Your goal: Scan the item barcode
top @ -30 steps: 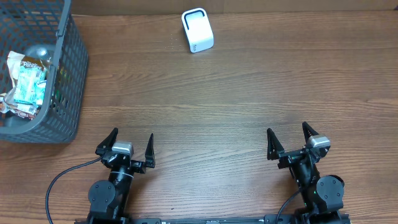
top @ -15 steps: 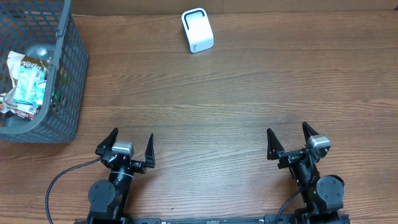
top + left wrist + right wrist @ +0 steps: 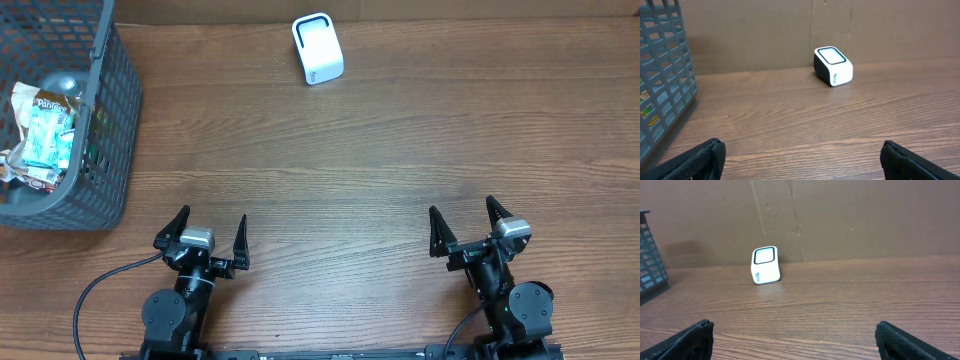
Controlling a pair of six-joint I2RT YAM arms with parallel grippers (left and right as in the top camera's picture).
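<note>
Looking down from overhead, the left gripper [image 3: 213,216] sits in the lower left of the frame and the right gripper [image 3: 462,208] in the lower right. Both have their fingers spread wide apart, holding nothing. The snack packet [image 3: 45,135] lies in the grey basket [image 3: 112,110] at the upper left edge, among other wrappers. It is well apart from both pincers, though nearer the left one. The white barcode scanner [image 3: 318,49] stands at the top centre on the wooden table [image 3: 350,150], far from either pincer and roughly between them across the frame. A black cable [image 3: 95,290] loops out from the left arm's base.

In the left wrist view, two black fingertips [image 3: 700,160] show only at the bottom corners, wide apart with bare table between them. The scanner [image 3: 833,66] stands right of centre in the upper half, against a brown cardboard wall [image 3: 750,35]. The basket [image 3: 665,90] fills the left edge. Bits of colour show through its lattice, but which packet they belong to cannot be told.

In the right wrist view, the fingertips [image 3: 917,342] likewise sit at the bottom corners, spread and empty. The scanner [image 3: 765,265] stands left of centre, its window towards the camera. A corner of the basket [image 3: 650,262] shows at the left edge.
</note>
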